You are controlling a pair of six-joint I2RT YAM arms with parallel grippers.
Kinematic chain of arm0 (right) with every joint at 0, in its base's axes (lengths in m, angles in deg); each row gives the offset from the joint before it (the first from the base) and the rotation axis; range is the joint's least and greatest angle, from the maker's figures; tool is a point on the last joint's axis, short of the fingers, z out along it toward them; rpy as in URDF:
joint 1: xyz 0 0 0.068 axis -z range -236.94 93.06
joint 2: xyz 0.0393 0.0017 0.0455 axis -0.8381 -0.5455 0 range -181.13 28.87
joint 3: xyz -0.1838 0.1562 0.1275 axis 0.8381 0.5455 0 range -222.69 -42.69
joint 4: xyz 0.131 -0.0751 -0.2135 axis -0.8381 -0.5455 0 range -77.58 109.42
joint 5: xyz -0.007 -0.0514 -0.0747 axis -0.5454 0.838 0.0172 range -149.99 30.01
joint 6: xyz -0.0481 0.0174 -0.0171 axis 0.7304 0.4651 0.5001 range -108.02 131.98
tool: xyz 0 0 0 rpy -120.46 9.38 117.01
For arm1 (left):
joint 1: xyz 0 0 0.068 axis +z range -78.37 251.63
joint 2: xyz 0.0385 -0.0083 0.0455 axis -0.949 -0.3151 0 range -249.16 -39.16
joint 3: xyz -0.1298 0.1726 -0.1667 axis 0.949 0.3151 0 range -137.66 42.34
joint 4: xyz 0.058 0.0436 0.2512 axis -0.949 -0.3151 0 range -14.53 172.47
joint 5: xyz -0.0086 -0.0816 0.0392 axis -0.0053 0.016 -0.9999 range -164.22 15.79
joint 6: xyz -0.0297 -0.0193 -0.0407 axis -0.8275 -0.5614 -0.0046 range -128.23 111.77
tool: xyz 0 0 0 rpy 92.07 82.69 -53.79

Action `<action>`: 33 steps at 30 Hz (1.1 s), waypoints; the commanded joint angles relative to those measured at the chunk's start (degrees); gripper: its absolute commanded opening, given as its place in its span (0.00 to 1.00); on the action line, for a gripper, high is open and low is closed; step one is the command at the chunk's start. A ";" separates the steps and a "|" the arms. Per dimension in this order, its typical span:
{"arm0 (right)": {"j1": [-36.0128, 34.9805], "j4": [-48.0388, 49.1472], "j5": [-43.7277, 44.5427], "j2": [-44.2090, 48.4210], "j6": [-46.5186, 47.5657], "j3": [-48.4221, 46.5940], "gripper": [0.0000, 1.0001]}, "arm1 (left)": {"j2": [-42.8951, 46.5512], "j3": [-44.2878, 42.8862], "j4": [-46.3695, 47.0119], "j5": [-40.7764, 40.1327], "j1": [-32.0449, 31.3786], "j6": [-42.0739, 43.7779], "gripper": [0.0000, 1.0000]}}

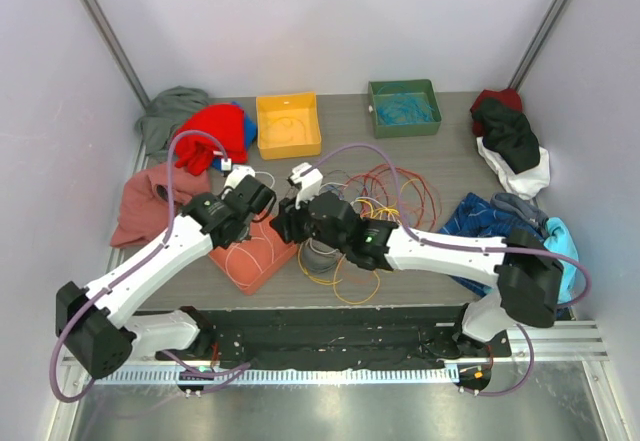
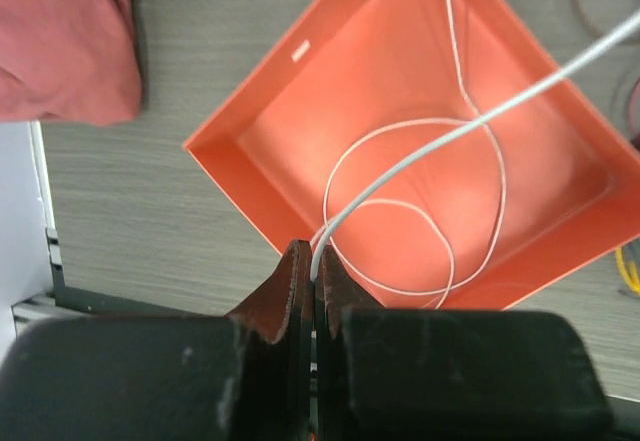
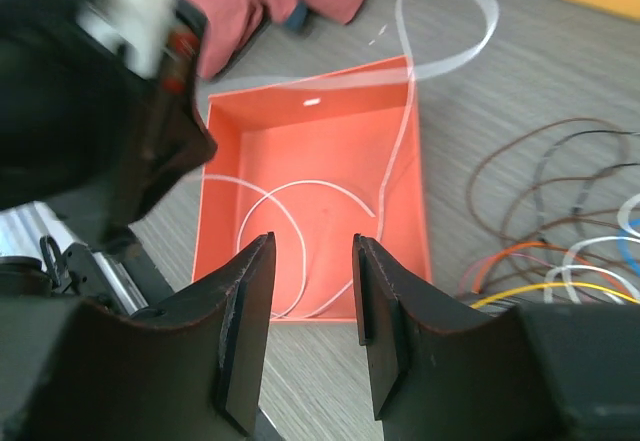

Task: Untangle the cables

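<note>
Pink cloth [image 2: 60, 41] lay ahead-left of the left hand [image 2: 313, 261] on the worktop [image 2: 150, 221]. Left hand was clenched on a white cable [image 2: 560, 72], pinched at the fingertips. The strand ran out ahead and rightward over an orange tray [image 2: 380, 61], and thinner white loops lay on the tray floor. Right hand [image 3: 312, 251] was released, jaws apart, nothing between them, poised above the tray's near rim. To its right the other cables [image 3: 545, 256], brown, orange and yellow, lay tangled on the worktop.

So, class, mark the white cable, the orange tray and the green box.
white cable [image 2: 480, 118], left wrist view, strand above the tray.
orange tray [image 2: 380, 61], left wrist view, bare floor.
green box [image 1: 404, 85], top external view, far rim.
</note>
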 commanded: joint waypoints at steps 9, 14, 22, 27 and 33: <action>-0.15 1.12 8.05 11.78 1.17 6.76 0.44 | 5.80 -4.39 -8.45 13.32 1.52 -8.22 0.00; -0.15 1.99 7.26 10.30 0.91 7.21 0.45 | 7.91 -6.24 -9.25 19.49 1.52 -11.38 0.00; 0.29 5.69 6.73 5.54 -0.76 5.10 0.53 | 1.95 -4.74 -4.42 12.47 2.30 -8.50 0.00; 0.38 5.86 7.08 6.34 0.56 5.10 0.53 | -6.92 -5.89 -3.10 8.24 6.96 -4.54 0.00; 0.64 5.95 6.99 7.30 0.21 6.59 0.53 | -13.79 -6.24 -2.65 7.20 10.39 -0.23 0.19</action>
